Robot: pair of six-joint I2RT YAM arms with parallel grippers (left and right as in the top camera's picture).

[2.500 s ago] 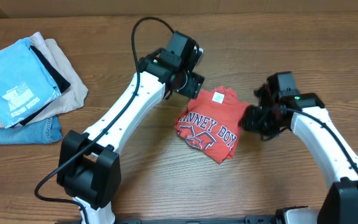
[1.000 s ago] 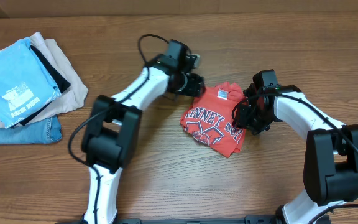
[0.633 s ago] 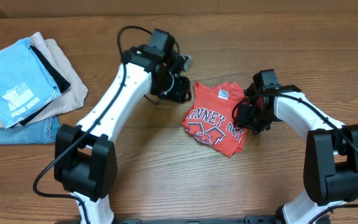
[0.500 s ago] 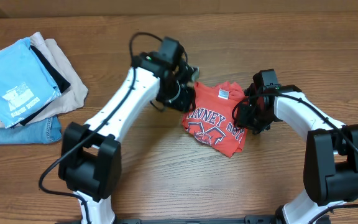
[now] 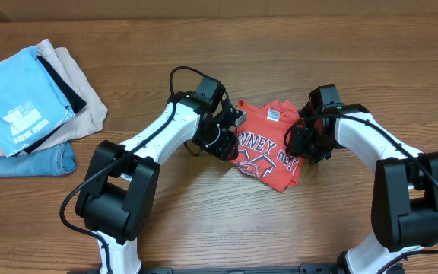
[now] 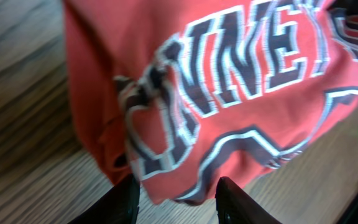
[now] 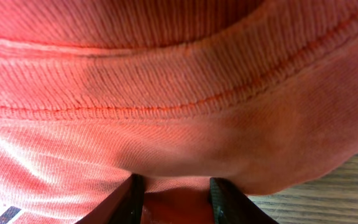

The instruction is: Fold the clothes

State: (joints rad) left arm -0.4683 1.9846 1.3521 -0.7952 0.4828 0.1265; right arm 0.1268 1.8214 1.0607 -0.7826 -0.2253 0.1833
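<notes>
Your red T-shirt (image 5: 267, 152) lies folded small on the counter (image 5: 204, 228), a little toward 3 o'clock from the middle. Its lettering faces up and its white neck tag (image 5: 271, 116) is at its 12 o'clock edge. Your right end effector (image 5: 298, 144) is at the shirt's 3 o'clock edge, fingers partway open with cloth between them. Your left end effector (image 5: 229, 143) is at the 9 o'clock edge, fingers (image 6: 129, 202) partway apart either side of the cloth's edge; whether it grips, I cannot tell. The folded garments (image 5: 29, 99) sit stacked far out at 9 o'clock, well apart.
</notes>
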